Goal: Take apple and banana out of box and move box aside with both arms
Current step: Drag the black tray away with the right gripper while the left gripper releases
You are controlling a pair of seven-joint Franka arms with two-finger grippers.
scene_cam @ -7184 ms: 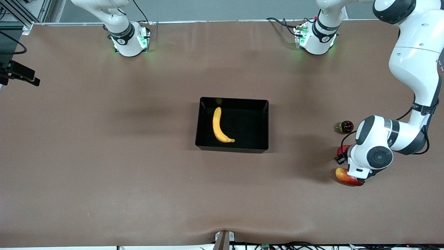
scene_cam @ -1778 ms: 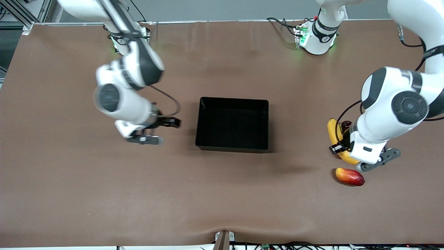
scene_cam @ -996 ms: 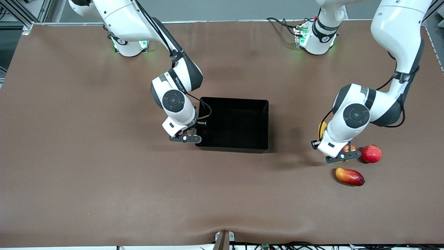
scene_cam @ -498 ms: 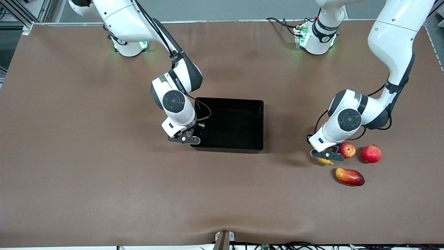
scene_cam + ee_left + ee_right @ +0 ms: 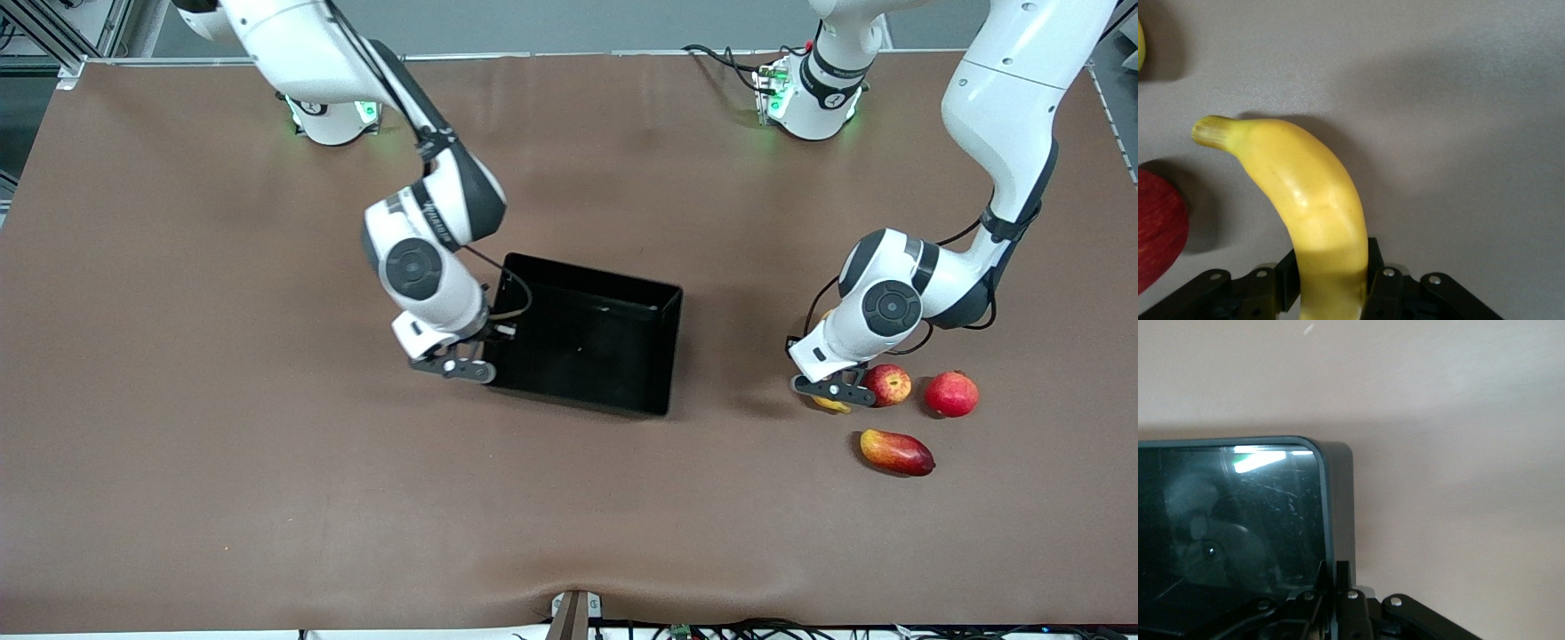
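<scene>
A black open-top box (image 5: 591, 342) sits near the middle of the brown table (image 5: 222, 462), turned slightly askew so its long sides are not parallel to the table's edges. Nothing lies inside it; the glossy floor only shows reflections. The right gripper (image 5: 455, 366) is at the box's end wall toward the right arm's end of the table, near the corner closest to the front camera. In the right wrist view its fingers (image 5: 1341, 583) are pinched together on the thin rim of that wall (image 5: 1327, 520).

The left gripper (image 5: 834, 389) is low over the table toward the left arm's end, clamped on a yellow banana (image 5: 1313, 212). In the left wrist view the banana's long axis runs straight out from between the jaws, curving to a greenish stem tip that points away from the gripper. In the front view only a small yellow part of it shows under the gripper.

A red-yellow apple (image 5: 890, 384) lies just beside the left gripper. A plain red pomegranate (image 5: 951, 394) sits next to the apple, toward the left arm's end. A red-orange mango (image 5: 896, 452) lies nearer the front camera than both.

Wide bare tabletop surrounds the box on all sides, including between the box and the fruit.
</scene>
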